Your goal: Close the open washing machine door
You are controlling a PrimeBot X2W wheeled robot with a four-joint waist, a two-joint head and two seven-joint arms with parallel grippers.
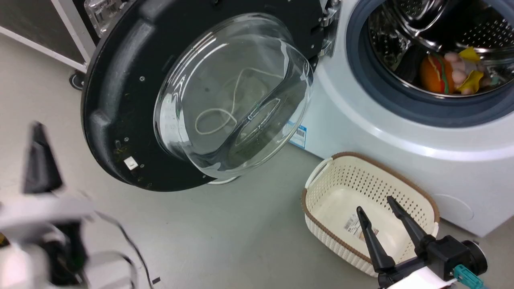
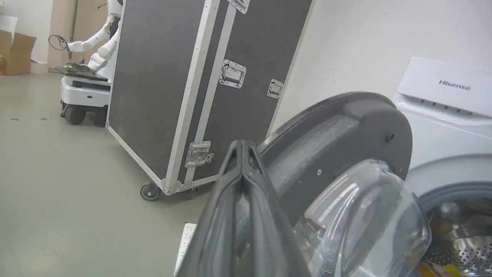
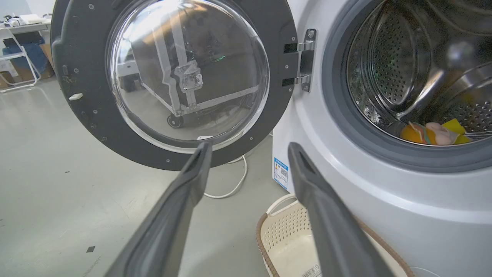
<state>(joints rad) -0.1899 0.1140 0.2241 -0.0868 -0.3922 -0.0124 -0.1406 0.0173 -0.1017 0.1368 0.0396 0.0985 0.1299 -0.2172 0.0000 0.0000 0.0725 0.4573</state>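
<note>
Now: the left gripper (image 2: 242,147) has its two dark fingers pressed together, empty. The tips point past the outer edge of the washing machine door (image 1: 120,100), near it; contact cannot be judged. The right gripper (image 1: 375,206) has its fingers apart and holds nothing, low over the basket (image 1: 349,155) in front of the washing machine (image 1: 401,152). The door is swung wide on its hinge (image 3: 303,57) at the left of the port, inner face toward the robot.

Risks, as I judge them:
- A push landing on the glass bowl (image 1: 233,96) could skid off, because the bowl is curved and slick. The black frame looks the safer spot.
- A push close to the hinge gives little leverage, so the door may stall short of latching.
- The right gripper and the basket sit near the swing path, and the door's lower rim might catch either.
- The soft toys (image 1: 441,74) lie well inside the drum (image 1: 405,36), so trapping them looks unlikely.

Materials:
- Door frame: matt black moulded plastic, dotted with screw heads.
- Bowl: thick clear glass, deep and bulging.
- Gasket (image 1: 361,76): grey rubber.
- Drum: shiny perforated steel.
- Cabinet: glossy white.
- Basket: cream perforated plastic with a brown rim.
- Floor: smooth grey.
</note>
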